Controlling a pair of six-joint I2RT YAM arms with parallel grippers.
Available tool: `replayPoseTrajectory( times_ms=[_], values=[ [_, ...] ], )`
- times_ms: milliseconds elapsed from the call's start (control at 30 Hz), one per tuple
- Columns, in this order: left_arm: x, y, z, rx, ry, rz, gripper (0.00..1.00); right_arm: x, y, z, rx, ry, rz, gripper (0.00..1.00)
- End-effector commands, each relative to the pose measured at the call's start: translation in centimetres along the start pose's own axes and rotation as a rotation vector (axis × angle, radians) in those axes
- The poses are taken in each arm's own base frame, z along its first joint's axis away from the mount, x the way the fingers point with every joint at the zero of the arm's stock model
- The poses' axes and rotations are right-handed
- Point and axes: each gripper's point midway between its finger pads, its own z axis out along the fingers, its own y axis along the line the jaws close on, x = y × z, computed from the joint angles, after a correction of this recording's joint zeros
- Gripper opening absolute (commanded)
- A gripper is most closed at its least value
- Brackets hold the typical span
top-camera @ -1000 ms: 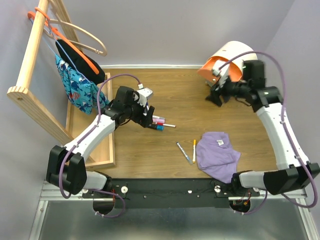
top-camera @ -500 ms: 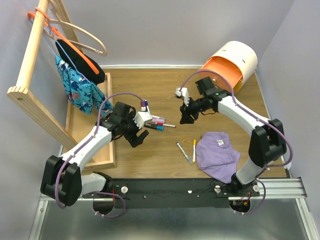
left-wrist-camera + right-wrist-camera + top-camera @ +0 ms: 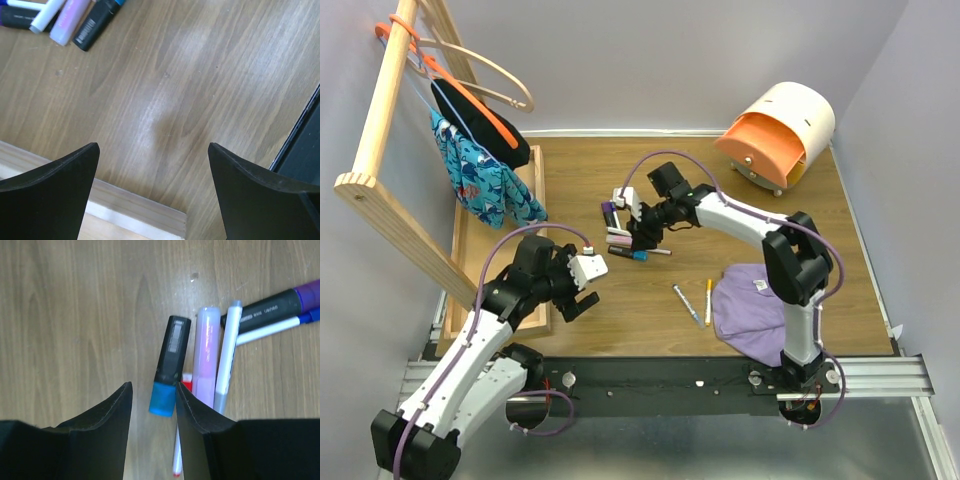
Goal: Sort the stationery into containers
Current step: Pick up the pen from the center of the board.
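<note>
A cluster of stationery [image 3: 632, 243] lies at mid-table. My right gripper [image 3: 639, 238] hangs over it. In the right wrist view its jaws [image 3: 153, 395] are partly closed, straddling the blue cap of a black marker [image 3: 170, 355]. The cap touches one finger and a gap remains at the other. Beside the marker lie a pink bar [image 3: 207, 352], a white pen [image 3: 227, 355], a purple-capped black marker [image 3: 270, 307] and a thin red-tipped pen [image 3: 177, 450]. Two more pens [image 3: 697, 301] lie nearer. The drawer unit [image 3: 790, 118] shows its orange drawer [image 3: 760, 145]. My left gripper [image 3: 582, 290] is open and empty.
A purple cloth [image 3: 752, 312] lies near the right arm's base. A long wooden tray [image 3: 135, 210] runs along the left side, its corner under my left gripper [image 3: 152, 150]. A wooden rack [image 3: 382, 130] with hangers and clothes leans over the far left.
The right arm swung from the drawer unit to the marker cluster, its jaws narrowing. The left arm pulled back from the cluster toward the near left.
</note>
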Motion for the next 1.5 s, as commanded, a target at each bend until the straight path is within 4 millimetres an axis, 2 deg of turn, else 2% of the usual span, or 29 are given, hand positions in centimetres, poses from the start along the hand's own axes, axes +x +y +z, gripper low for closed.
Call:
replayPoseTrajectory(
  times_ms=[0,267,533,700,867,900,933,1067,1100,1167,1200,1300,1333,1400,1433,1467],
  values=[
    [0.0,0.4,-0.7,-0.022,0.011,-0.029,0.99,-0.5,-1.4,2.8,0.036,0.003,-0.029,0.47],
    [-0.6,2.0,-0.9,-0.085,-0.017,-0.064,0.99,1.2,-1.4,5.4,0.041,0.067,-0.04,0.43],
    [-1.0,2.6,-1.0,-0.114,-0.025,-0.083,0.99,3.4,-1.9,6.5,0.104,0.144,-0.058,0.43],
    [-1.2,3.1,-1.0,-0.137,-0.035,-0.091,0.99,4.8,-1.4,7.5,0.148,0.196,-0.095,0.45],
    [-1.4,3.2,-1.1,-0.144,-0.041,-0.092,0.99,6.0,-0.4,8.0,0.119,0.231,-0.093,0.43],
    [-1.3,3.2,-1.0,-0.142,-0.04,-0.093,0.99,6.3,-0.2,8.0,0.114,0.24,-0.091,0.39],
    [-1.4,3.2,-1.0,-0.143,-0.043,-0.093,0.99,6.4,0.0,7.9,0.107,0.244,-0.089,0.28],
    [-1.8,3.3,-1.3,-0.144,-0.053,-0.085,0.99,4.8,0.4,5.9,0.122,0.235,-0.093,0.14],
    [-2.1,3.3,-1.5,-0.143,-0.06,-0.07,0.99,3.0,0.5,4.1,0.142,0.216,-0.11,0.12],
    [-2.5,3.2,-1.6,-0.133,-0.076,-0.05,0.99,1.1,0.5,1.9,0.168,0.188,-0.125,0.08],
    [-2.8,3.2,-1.7,-0.13,-0.087,-0.04,0.99,-0.7,0.6,-0.1,0.192,0.162,-0.132,0.08],
    [-4.0,3.0,-1.5,-0.099,-0.136,-0.01,0.99,-3.1,0.1,-4.2,0.248,0.127,-0.11,0.08],
    [-4.4,2.9,-1.4,-0.086,-0.151,-0.011,0.99,-4.8,0.0,-6.3,0.284,0.093,-0.116,0.07],
    [-5.5,2.9,-1.0,-0.06,-0.196,0.0,0.99,-5.2,-1.3,-9.4,0.336,0.082,-0.073,0.07],
    [-5.9,2.9,-0.8,-0.051,-0.209,-0.001,0.99,-6.9,-2.2,-11.4,0.385,0.051,-0.08,0.07],
    [-6.6,2.9,-0.6,-0.044,-0.235,0.012,0.99,-7.7,-2.8,-13.1,0.422,0.036,-0.076,0.07]
  ],
)
